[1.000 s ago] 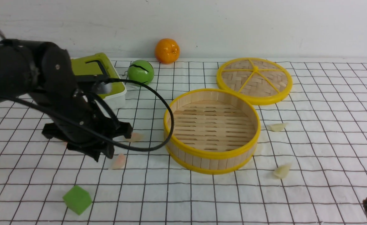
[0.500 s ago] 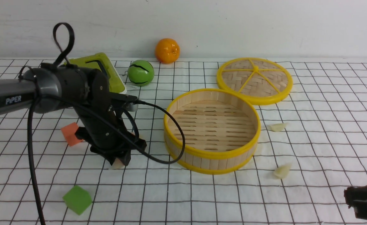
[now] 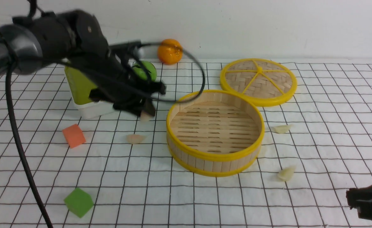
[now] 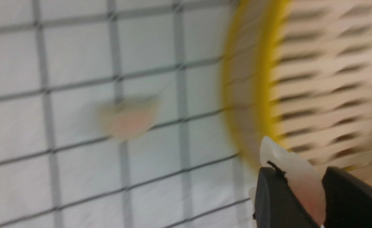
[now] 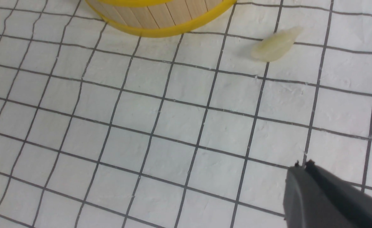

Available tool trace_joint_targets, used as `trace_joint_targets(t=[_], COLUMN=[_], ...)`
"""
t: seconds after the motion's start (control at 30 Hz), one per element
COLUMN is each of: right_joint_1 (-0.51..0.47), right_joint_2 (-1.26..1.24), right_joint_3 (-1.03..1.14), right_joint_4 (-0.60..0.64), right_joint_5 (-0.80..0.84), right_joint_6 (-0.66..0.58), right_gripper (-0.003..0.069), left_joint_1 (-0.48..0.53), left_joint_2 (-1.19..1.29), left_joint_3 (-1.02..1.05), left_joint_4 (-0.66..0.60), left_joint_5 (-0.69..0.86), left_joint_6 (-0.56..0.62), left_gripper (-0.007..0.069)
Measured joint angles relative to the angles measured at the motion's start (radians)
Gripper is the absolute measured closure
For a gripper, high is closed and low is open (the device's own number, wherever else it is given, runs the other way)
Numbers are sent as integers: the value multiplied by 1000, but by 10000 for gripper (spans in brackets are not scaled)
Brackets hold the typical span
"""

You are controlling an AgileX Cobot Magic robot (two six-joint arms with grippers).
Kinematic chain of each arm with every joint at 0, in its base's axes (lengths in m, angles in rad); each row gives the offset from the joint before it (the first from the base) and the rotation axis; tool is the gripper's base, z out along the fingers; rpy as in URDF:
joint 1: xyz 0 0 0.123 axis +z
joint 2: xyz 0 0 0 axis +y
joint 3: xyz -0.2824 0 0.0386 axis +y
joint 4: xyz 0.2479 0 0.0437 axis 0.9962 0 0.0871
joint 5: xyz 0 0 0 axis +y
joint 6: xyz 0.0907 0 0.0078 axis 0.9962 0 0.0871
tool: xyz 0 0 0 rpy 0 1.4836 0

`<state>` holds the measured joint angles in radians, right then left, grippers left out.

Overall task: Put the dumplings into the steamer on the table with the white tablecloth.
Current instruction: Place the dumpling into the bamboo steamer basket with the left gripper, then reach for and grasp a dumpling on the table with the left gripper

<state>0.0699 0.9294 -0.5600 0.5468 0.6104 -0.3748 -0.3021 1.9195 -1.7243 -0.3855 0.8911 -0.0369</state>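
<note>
Left hand (image 3: 145, 111) lifted | pinching pink dumpling (image 3: 145, 117) | long axis upright, tip down | beside steamer (image 3: 214, 162)

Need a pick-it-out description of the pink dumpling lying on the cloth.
Find the steamer, the big bamboo basket mid-table. Left of it, toward the orange cube, lies the pink dumpling, flat on the cloth. The cream dumplings lie right of the steamer; the other pink one is in the jaws of the left gripper.
</note>
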Motion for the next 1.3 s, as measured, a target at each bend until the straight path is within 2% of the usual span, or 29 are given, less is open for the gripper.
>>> trace_joint_targets(t=[0.1,0.2,0.37,0.47,0.57,0.63,0.73,0.83,0.87,0.9,1.07,1.13,1.17,1.2,1.23,1.27,1.3], right_joint_1=[0,0,0,0,0,0,0,0,0,0,0,0,0,0,0,0,0], right_joint_2=[0,0,0,0,0,0,0,0,0,0,0,0,0,0,0,0,0], right_joint_3=[0,0,0,0,2,4,5,7,7,7,8,8,8,8,8,8,8], right_joint_4=[0,0,0,0,0,0,0,0,0,0,0,0,0,0,0,0,0], right_joint_5=[-5,-8,-15,-16,-19,-19,-19,-20,-19,-19,-22,-23,-23,-23,-23,-23,-23], right_joint_6=[0,0,-1,-1,-1,-1,-1,-1,-1,-1,-1,-1,-1,-1,-1,-1,-1], right_gripper=[665,663,663,662,659,659,659,657,656,655,651,650,650,648,648,647,647], left_joint_1=[-41,-90,-160,-162,-162,-162,-162,-162,-162,-162,-162,-162,-162,-162,-162,-159,-155], left_joint_2=[16,57,230,297,334,343,364,373,374,374,355,308,304,276,269,246,238], left_joint_3=[-91,-147,-235,-252,-258,-260,-262,-262,-262,-268,-353,-445,-452,-495,-505,-533,-540], left_joint_4=[-52,-32,171,216,219,219,215,211,211,209,233,332,332,420,445,544,578], left_joint_5=[-31,-54,-65,-73,-92,-100,-108,-106,-106,-96,26,143,152,211,229,289,315], left_joint_6=[-16,-65,-321,-436,-482,-487,-492,-495,-495,-488,-370,-281,-276,-252,-249,-249,-260], left_gripper=[448,448,448,448,448,448,395,294,288,236,184,182,181,183,184,192,200])
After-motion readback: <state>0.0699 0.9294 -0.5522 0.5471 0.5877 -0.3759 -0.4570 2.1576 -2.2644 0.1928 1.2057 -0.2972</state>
